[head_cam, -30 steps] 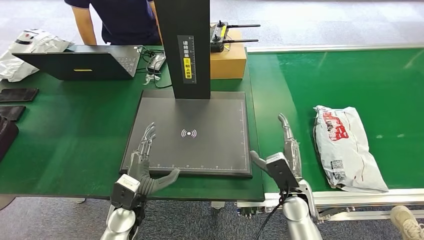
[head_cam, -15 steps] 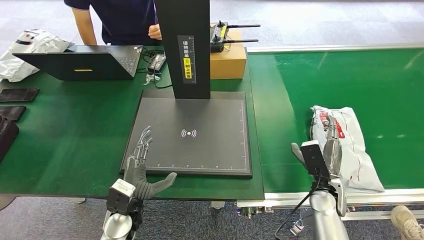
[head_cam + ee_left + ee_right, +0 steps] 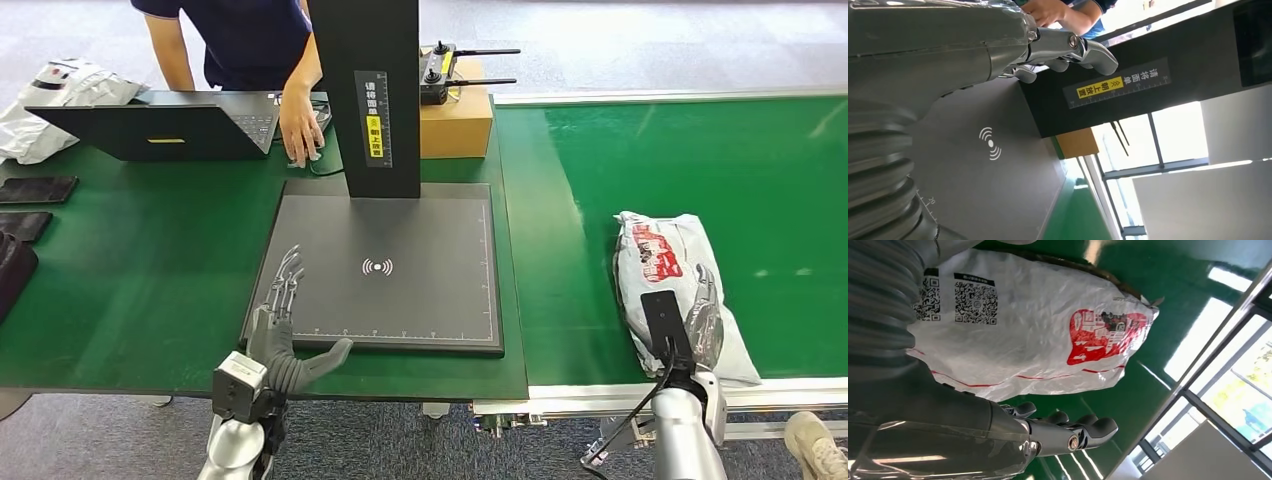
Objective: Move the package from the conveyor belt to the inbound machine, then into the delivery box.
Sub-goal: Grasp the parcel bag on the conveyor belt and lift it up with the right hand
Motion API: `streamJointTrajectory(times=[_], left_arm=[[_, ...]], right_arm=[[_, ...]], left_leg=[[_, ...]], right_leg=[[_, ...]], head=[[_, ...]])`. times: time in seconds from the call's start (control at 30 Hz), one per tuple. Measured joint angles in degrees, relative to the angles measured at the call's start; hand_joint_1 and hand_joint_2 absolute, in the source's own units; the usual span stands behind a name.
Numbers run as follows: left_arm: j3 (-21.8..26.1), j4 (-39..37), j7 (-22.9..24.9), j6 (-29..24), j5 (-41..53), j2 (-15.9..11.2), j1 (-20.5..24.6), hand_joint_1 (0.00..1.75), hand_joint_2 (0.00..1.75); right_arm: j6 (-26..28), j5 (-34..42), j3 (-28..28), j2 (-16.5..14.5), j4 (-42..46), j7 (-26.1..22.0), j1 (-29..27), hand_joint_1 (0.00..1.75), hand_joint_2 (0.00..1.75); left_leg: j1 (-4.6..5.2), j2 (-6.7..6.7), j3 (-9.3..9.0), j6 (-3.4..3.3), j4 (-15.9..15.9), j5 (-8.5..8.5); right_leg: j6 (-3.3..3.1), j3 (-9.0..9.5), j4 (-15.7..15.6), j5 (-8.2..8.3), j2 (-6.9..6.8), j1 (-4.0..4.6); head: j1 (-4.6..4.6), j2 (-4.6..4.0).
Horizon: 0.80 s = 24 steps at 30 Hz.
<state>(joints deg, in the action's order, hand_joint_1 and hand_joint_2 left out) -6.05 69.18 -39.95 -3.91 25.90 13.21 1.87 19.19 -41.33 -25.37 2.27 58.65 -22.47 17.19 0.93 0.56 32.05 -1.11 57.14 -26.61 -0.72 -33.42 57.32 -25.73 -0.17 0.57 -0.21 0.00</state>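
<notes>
Nearest you, right hand (image 3: pixel 700 315): over the package (image 3: pixel 672 285), fingers apart along its right side and nothing gripped, placed as if to close round the bag. Left hand (image 3: pixel 280 330): fingers spread and empty at the near edge of the inbound machine's pad (image 3: pixel 400 270), likely waiting to receive. Package: white bag lying on the conveyor belt (image 3: pixel 700 150), well apart from the pad. Farther off, a person's hand (image 3: pixel 298 130) by the laptop (image 3: pixel 170 125).
</notes>
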Motion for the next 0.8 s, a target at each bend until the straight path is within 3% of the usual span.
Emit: streamJointTrajectory(times=[0.47,0.8], left_arm=[[-1.0,-3.1,-0.2,0.7,-1.3,0.3,4.1,0.0,1.75],[-2.1,-5.7,-0.2,-0.4,-3.4,0.3,6.7,0.0,1.75]], right_arm=[[4.7,-4.2,-1.0,1.6,-12.8,0.8,4.1,0.0,1.75],[7.9,-7.2,-1.9,2.3,-23.3,5.1,6.9,0.0,1.75]], left_leg=[[0.0,0.01,0.0,0.0,0.0,0.01],[0.0,0.0,-0.01,-0.01,0.0,0.02]], right_leg=[[0.0,-0.01,0.0,0.0,0.01,0.0],[0.01,0.0,0.0,0.01,0.0,0.0]], head=[[-0.01,0.0],[-0.01,0.0]])
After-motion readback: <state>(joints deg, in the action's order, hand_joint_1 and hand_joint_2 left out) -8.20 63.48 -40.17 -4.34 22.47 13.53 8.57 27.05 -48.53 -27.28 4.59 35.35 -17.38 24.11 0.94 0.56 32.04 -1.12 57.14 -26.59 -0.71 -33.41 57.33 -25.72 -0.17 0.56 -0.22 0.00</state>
